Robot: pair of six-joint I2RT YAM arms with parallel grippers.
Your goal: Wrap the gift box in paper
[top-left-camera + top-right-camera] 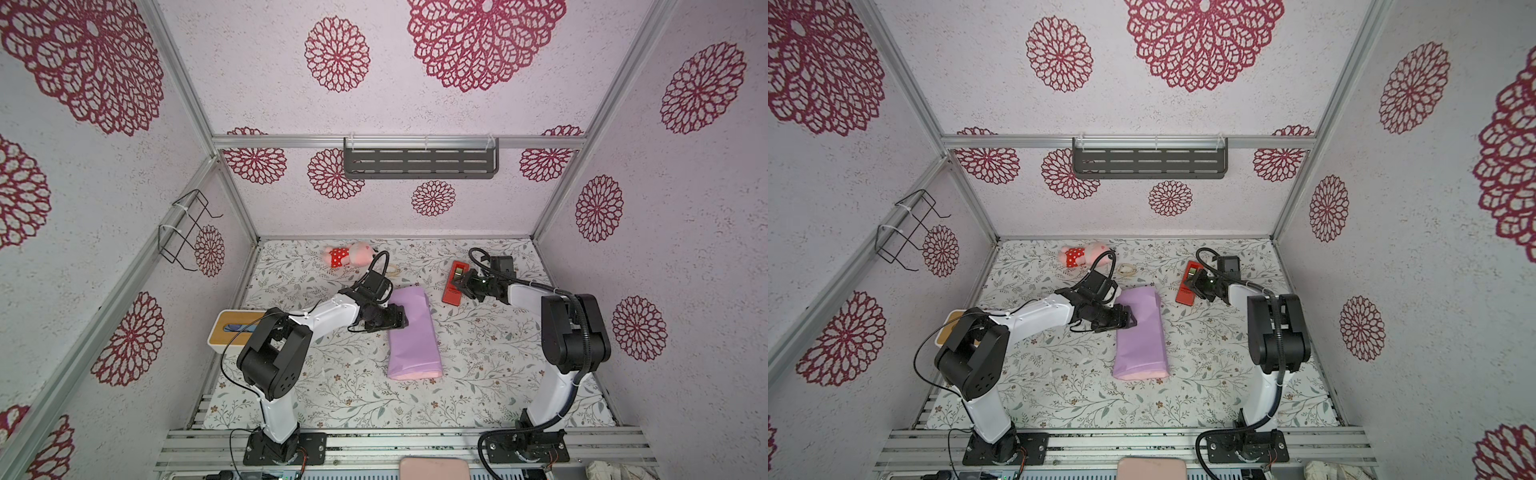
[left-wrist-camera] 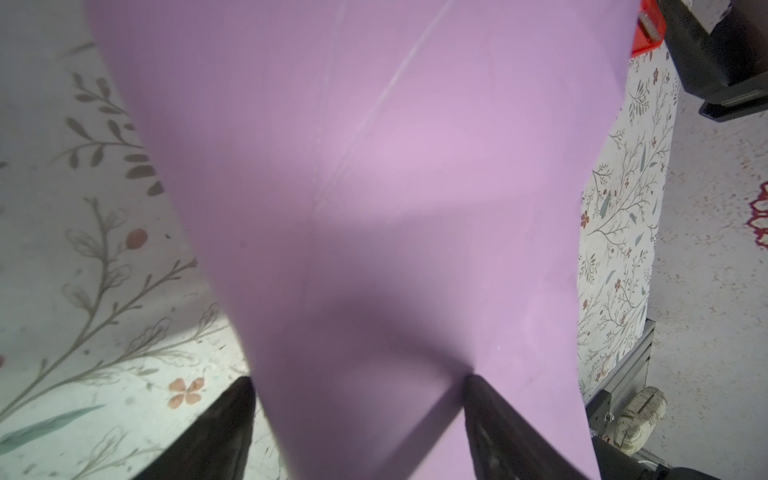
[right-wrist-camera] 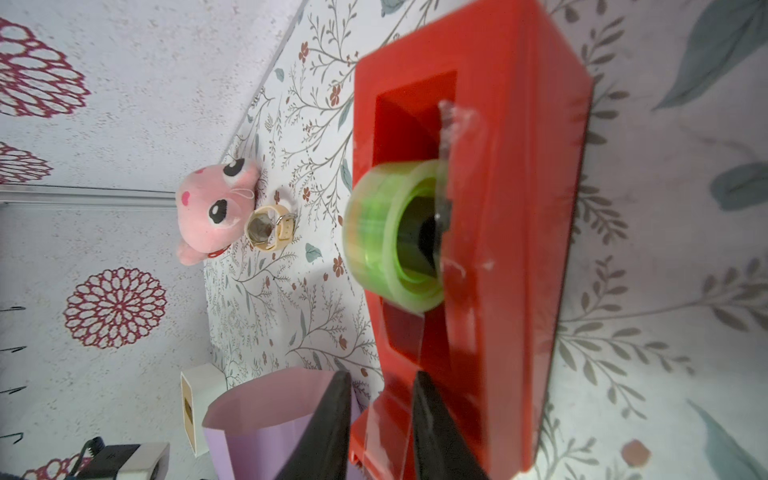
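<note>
left fingers (image 1: 400, 319) wide on paper (image 1: 413, 332), right fingers (image 1: 458, 286) narrowly apart, grip unclear, tape roll (image 3: 390, 237) in dispenser (image 3: 519, 208)

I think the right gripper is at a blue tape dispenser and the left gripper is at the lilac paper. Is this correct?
No: the tape dispenser is red, not blue, as the right wrist view shows. The rest is correct.

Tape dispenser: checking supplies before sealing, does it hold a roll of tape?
Yes, a clear roll with a green core sits in the red tape dispenser.
</note>
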